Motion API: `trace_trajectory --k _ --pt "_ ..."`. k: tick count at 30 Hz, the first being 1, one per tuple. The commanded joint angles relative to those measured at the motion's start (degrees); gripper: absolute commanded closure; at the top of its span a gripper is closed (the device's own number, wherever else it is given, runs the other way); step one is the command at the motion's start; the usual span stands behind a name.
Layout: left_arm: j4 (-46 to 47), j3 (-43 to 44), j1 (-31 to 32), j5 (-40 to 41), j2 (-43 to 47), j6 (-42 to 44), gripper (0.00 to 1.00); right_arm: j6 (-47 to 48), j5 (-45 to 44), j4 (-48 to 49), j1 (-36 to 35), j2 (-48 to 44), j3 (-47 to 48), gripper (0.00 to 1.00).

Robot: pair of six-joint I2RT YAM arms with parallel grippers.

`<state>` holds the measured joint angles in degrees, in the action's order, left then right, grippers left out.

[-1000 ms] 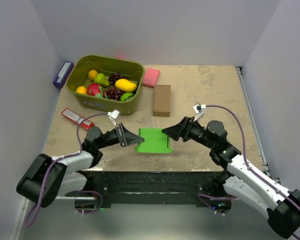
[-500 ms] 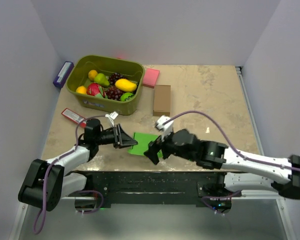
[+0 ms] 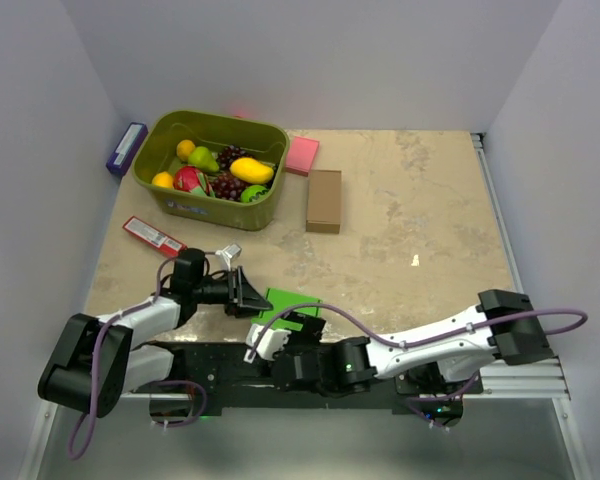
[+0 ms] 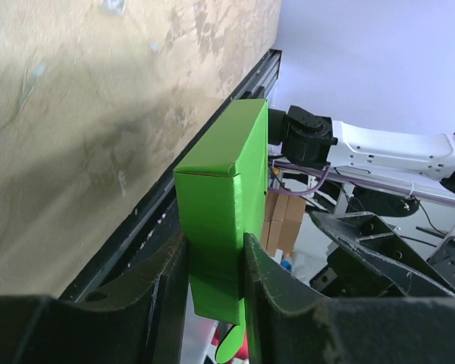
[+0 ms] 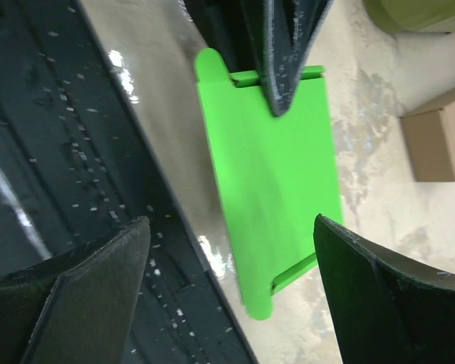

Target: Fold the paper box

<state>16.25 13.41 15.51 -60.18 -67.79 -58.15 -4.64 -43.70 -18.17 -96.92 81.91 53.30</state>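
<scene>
The paper box (image 3: 285, 302) is a bright green folded flat block at the table's near edge, partly hanging over the black rail. My left gripper (image 3: 248, 295) is shut on one end of it. In the left wrist view the paper box (image 4: 216, 197) stands on edge between the two fingers (image 4: 163, 296), pinched at the left gripper (image 4: 214, 299). My right gripper (image 3: 298, 328) hovers low over the front edge, just above the box. In the right wrist view its jaws stand wide open at the right gripper (image 5: 227, 303), and the paper box (image 5: 277, 174) lies beyond them, untouched.
At the back left stands an olive basket (image 3: 265, 215) of toy fruit. A brown cardboard box (image 3: 324, 200) and a pink pad (image 3: 301, 155) lie right of it. A red packet (image 3: 152, 235) and a purple box (image 3: 126, 148) are at the left. The right forearm (image 3: 420, 350) lies along the front rail.
The right arm has swung from the box's right side down and leftward across the front edge, and its jaws have opened wider. The left gripper has drawn the box toward the near edge.
</scene>
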Motion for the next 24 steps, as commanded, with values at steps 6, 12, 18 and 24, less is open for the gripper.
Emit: trace_trajectory --k 6,12,18,24 --pt "9.67 -5.58 -0.21 -4.77 0.81 -9.87 1.00 4.38 -14.12 2.52 -0.90 12.13 4.18 0.22" --pt "17.21 -9.01 0.58 -5.73 2.48 -16.80 1.00 7.45 -17.29 4.46 -0.81 17.58 4.53 0.29" --pt "18.20 -10.42 1.28 -6.26 4.68 -17.53 0.99 7.63 -17.30 4.20 0.24 20.66 5.68 0.62" --pt "5.76 -3.40 -0.21 -4.69 7.49 -5.35 0.41 6.93 -7.83 0.87 3.40 16.63 6.47 0.82"
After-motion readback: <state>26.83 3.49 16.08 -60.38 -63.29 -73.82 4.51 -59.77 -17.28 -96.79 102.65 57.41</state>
